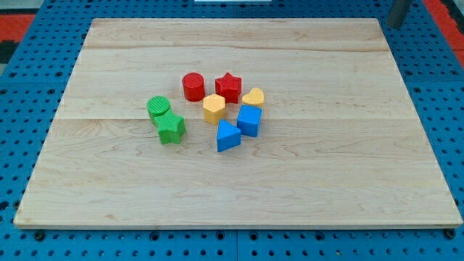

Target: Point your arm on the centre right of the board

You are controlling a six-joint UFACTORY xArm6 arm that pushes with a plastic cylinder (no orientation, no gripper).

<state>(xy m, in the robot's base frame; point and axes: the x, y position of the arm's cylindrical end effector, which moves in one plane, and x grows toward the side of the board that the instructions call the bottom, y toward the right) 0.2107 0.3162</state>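
Observation:
My tip shows at the view's top right, just past the top right corner of the wooden board, far from all blocks. The blocks cluster near the board's centre: a red cylinder, a red star, a yellow hexagon, a yellow heart, a blue cube and a blue triangle. A green cylinder and a green star touch each other at the cluster's left.
A blue pegboard surface surrounds the board on all sides. A red patch shows at the view's top right corner.

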